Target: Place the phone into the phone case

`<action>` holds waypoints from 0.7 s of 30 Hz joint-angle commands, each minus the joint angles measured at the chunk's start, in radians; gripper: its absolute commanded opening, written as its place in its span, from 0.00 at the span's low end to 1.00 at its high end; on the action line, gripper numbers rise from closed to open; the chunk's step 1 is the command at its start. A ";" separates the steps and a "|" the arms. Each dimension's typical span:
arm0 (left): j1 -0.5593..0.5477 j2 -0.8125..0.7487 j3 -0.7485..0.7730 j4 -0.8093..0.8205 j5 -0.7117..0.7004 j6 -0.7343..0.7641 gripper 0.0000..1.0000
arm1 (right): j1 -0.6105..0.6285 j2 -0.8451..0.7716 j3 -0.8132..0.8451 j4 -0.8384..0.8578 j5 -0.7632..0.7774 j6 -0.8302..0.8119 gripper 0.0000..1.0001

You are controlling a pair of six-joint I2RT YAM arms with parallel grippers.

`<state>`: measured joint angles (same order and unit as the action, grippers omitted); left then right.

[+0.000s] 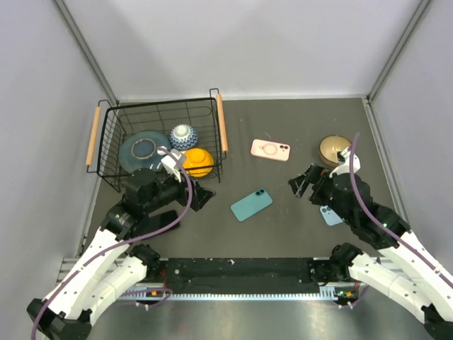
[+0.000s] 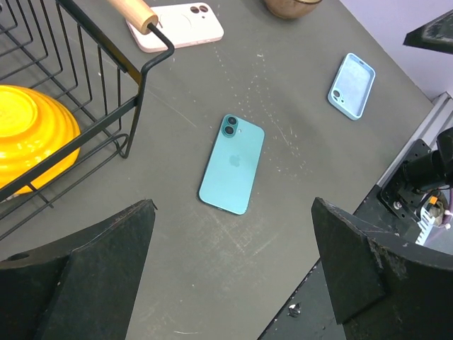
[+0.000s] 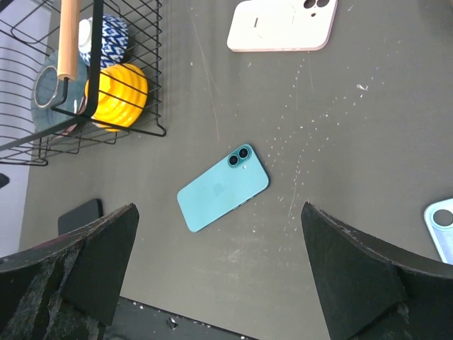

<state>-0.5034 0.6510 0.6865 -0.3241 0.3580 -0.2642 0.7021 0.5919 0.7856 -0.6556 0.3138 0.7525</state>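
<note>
Both pincers gape wide and hold nothing: the left gripper (image 1: 202, 195) hangs just beside the near right corner of the wire basket (image 1: 159, 103), and the right gripper (image 1: 301, 184) near a brass-coloured bowl (image 1: 334, 149). Between them the phone (image 1: 251, 205) lies flat on the dark table (image 1: 283, 234), teal back up. The phone case (image 1: 270, 149) lies pink back up, farther off and apart from the phone, while what looks like a light blue case (image 1: 330, 214) lies half hidden under the right arm.
</note>
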 commanded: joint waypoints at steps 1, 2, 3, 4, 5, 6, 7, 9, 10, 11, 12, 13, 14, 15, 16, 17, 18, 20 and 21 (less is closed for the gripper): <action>-0.003 0.028 0.045 0.007 0.007 -0.012 0.97 | -0.012 -0.063 -0.005 0.007 0.027 -0.001 0.99; -0.004 0.035 0.047 0.005 0.004 -0.009 0.97 | -0.010 -0.073 -0.008 0.008 0.028 -0.002 0.99; -0.006 0.041 0.048 -0.001 -0.005 -0.012 0.95 | -0.012 -0.098 -0.011 0.007 0.034 -0.004 0.99; -0.012 0.061 0.051 -0.012 -0.049 -0.013 0.93 | -0.010 -0.109 -0.014 0.008 0.034 -0.007 0.99; -0.042 0.073 0.067 -0.033 -0.080 -0.012 0.92 | -0.012 -0.119 -0.016 0.007 0.033 -0.005 0.99; -0.059 0.088 0.076 -0.049 -0.103 -0.007 0.91 | -0.010 -0.133 -0.019 0.008 0.031 -0.008 0.99; -0.079 0.123 0.088 -0.061 -0.123 -0.004 0.91 | -0.010 -0.141 -0.022 0.008 0.030 -0.010 0.99; -0.154 0.160 0.123 -0.098 -0.204 0.009 0.90 | -0.012 -0.152 -0.026 0.005 0.027 -0.012 0.99; -0.184 0.197 0.134 -0.108 -0.243 0.016 0.90 | -0.012 -0.162 -0.032 0.007 0.027 -0.012 0.99; -0.246 0.220 0.163 -0.127 -0.323 0.026 0.91 | -0.010 -0.165 -0.034 0.007 0.024 -0.009 0.99; -0.279 0.243 0.180 -0.162 -0.382 0.032 0.91 | -0.012 -0.170 -0.039 0.008 0.022 0.001 0.99; -0.309 0.293 0.197 -0.182 -0.421 0.037 0.99 | -0.010 -0.179 -0.045 0.008 0.021 0.001 0.99; -0.364 0.321 0.229 -0.197 -0.491 0.045 0.99 | -0.012 -0.185 -0.046 0.007 0.018 0.004 0.99; -0.392 0.375 0.245 -0.223 -0.519 0.051 0.99 | -0.012 -0.190 -0.055 0.007 0.018 0.010 0.99; -0.418 0.403 0.257 -0.228 -0.540 0.056 0.99 | -0.012 -0.198 -0.060 0.008 0.016 0.014 0.99; -0.461 0.429 0.278 -0.230 -0.562 0.065 0.99 | -0.010 -0.216 -0.065 0.008 0.013 0.019 0.99; -0.480 0.481 0.289 -0.230 -0.592 0.072 0.99 | -0.010 -0.225 -0.069 0.008 0.010 0.024 0.99; -0.520 0.538 0.320 -0.224 -0.620 0.107 0.99 | -0.010 -0.259 -0.075 0.008 -0.004 0.025 0.99; -0.527 0.600 0.335 -0.224 -0.631 0.123 0.99 | -0.012 -0.274 -0.080 0.007 -0.007 0.025 0.99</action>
<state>-0.9810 1.1362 0.9501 -0.5255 -0.1360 -0.2115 0.7017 0.3729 0.7113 -0.6605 0.3229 0.7635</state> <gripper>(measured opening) 0.987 0.987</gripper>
